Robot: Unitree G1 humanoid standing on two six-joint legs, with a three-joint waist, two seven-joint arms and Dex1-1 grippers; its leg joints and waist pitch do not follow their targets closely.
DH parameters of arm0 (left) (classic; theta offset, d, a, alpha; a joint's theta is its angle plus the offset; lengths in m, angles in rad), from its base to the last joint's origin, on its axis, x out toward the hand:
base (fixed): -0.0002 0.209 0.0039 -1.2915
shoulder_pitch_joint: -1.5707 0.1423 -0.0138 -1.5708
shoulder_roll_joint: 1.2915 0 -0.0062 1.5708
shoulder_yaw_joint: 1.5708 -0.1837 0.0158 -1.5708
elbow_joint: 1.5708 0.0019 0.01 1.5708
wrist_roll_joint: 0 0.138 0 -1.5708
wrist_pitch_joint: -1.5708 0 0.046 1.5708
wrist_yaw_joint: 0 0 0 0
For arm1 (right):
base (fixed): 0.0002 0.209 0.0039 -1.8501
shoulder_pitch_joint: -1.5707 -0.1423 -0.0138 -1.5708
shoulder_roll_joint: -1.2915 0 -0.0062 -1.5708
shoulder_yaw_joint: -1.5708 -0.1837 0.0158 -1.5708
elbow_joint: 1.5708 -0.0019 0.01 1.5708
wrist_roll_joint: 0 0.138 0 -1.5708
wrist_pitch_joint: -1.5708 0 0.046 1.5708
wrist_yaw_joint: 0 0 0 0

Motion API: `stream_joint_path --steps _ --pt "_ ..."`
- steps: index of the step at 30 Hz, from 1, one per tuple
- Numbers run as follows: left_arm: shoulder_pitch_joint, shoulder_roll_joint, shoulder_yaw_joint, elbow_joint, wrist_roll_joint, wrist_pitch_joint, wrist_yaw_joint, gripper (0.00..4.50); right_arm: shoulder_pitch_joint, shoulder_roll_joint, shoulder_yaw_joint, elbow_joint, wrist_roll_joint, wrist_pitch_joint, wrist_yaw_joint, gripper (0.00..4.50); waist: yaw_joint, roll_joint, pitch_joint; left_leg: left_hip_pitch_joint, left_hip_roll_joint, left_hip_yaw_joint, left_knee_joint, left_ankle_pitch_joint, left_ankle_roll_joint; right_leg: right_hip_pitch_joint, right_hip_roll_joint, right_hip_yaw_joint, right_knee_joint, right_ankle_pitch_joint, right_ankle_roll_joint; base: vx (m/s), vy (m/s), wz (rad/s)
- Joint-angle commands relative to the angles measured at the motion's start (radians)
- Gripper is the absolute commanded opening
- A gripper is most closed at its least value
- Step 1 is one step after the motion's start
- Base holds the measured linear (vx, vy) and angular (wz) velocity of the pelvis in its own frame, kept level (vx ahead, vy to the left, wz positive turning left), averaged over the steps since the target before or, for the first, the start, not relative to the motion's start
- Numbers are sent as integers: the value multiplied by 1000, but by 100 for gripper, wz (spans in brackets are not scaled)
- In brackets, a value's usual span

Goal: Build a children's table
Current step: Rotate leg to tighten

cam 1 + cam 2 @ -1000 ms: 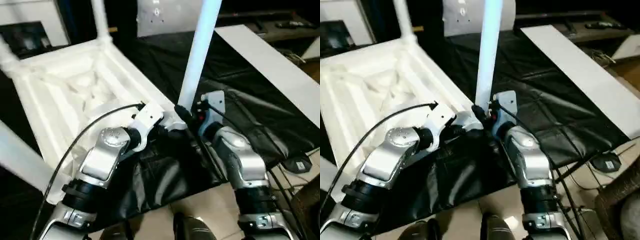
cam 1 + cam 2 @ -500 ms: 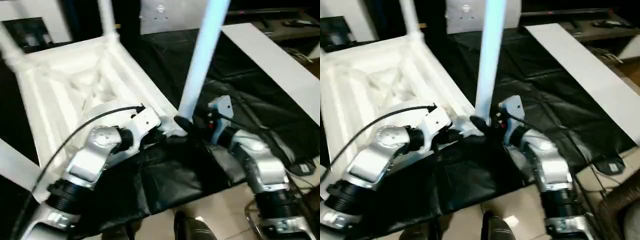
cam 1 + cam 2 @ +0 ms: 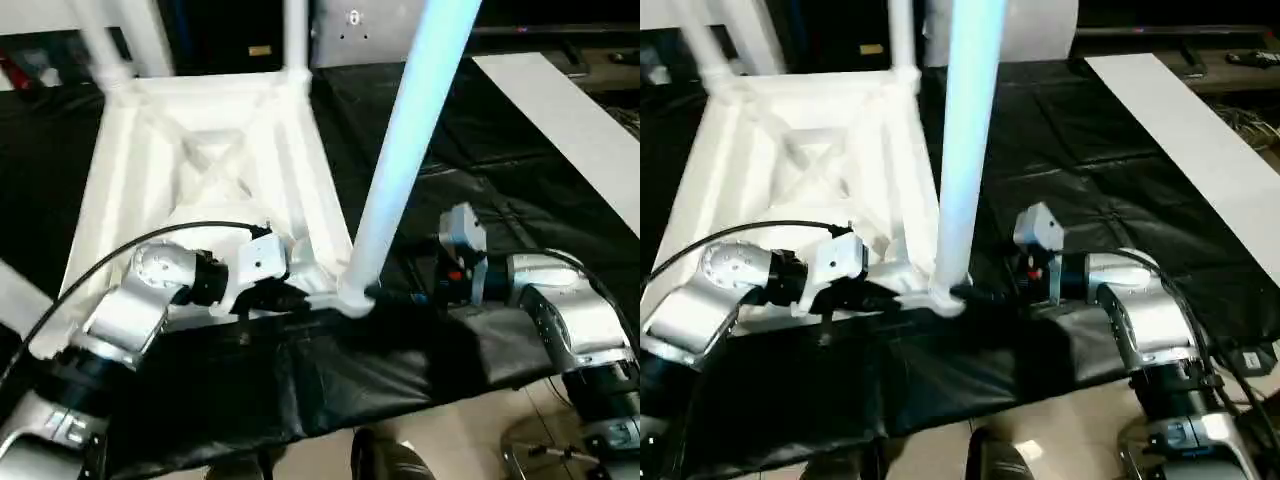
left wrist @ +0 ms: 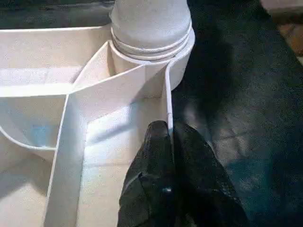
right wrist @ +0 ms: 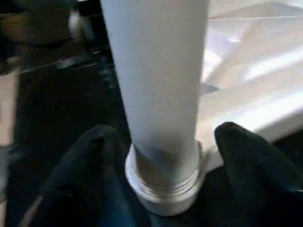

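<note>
In corner socket (image 4: 177, 52), upright leg (image 3: 400, 170)

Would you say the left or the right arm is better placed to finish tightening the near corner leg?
Probably the right. The right gripper stands open around the leg just above its threaded base, while the left gripper is shut on the tabletop's rim wall beside the corner socket, steadying it.

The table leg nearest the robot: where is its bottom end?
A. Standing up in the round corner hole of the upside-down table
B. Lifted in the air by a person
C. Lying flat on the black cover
A: the leg stands upright with its threaded end in the corner socket of the upturned table top.
</note>
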Motion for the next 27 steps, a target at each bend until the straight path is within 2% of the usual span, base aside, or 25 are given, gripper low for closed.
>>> stream_joint_path --steps 1,3,5,11,13,16,20,21,22,23,24,25,27 --pt "-26 1 -64 1 -5 -50 -81 0 -24 -9 15 21 6 -27 53 335 -6 -3 -77 43 72 -26 -69 -272 59 43 -68 45 -61 -356 -216 0 0 0" --pt "-31 2 -69 7 -3 -59 -89 0 -30 -7 18 29 7 -31 61 324 -3 1 -75 44 75 -26 -72 -284 46 40 -67 45 -63 -375 -213 0 0 0" --pt "-44 -3 -79 20 -9 -73 -119 0 -53 0 28 59 12 -31 91 295 -3 1 -76 42 75 -28 -73 -289 40 42 -68 44 -60 -382 -213 0 0 0" --pt "-58 -12 -85 51 -2 -98 -126 0 -65 5 50 87 17 -38 127 242 -4 -2 -74 37 75 -31 -75 -312 29 42 -70 44 -61 -411 -203 0 0 0" --pt "-63 -11 -84 65 0 -108 -129 0 -68 5 53 95 18 -37 139 229 -4 -2 -74 39 75 -31 -74 -322 25 41 -72 45 -63 -419 -204 0 0 0" --pt "-64 -8 -83 71 2 -113 -131 0 -69 5 54 96 21 -32 147 203 -4 -4 -74 39 75 -30 -75 -314 26 42 -72 45 -61 -408 -207 0 0 0" --pt "-64 -6 -73 76 0 -110 -120 0 -70 13 54 92 32 -14 147 196 -4 -4 -74 37 76 -29 -74 -295 35 43 -71 45 -58 -387 -214 0 0 0" --pt "-61 -6 -67 74 -1 -102 -109 0 -66 20 49 83 37 -4 131 195 -4 -4 -74 37 76 -29 -74 -293 36 43 -71 45 -58 -385 -215 0 0 0" --pt "-52 -11 -51 62 -1 -76 -73 0 -57 37 38 68 34 26 70 195 -5 0 -70 35 76 -29 -77 -296 32 42 -70 45 -59 -391 -212 0 0 0" --pt "-37 -19 -29 40 -3 -29 -19 0 -43 61 26 45 23 60 -17 195 -6 -1 -69 35 75 -29 -77 -301 30 41 -70 45 -59 -398 -211 0 0 0" --pt "-32 -25 -20 30 -5 -8 2 0 -37 70 24 36 15 63 -48 195 -9 -1 -68 34 75 -32 -80 -313 17 42 -72 45 -60 -417 -205 0 0 0" --pt "-17 -45 3 -2 -16 45 51 0 -22 95 18 16 -9 71 -128 195 -12 3 -65 35 75 -36 -81 -332 1 39 -75 45 -62 -455 -197 0 0 0" --pt "10 -81 28 -67 -37 133 115 0 -2 139 10 -9 -38 96 -240 194 -18 -1 -63 37 73 -37 -82 -365 -13 36 -74 44 -69 -510 -178 0 0 0"
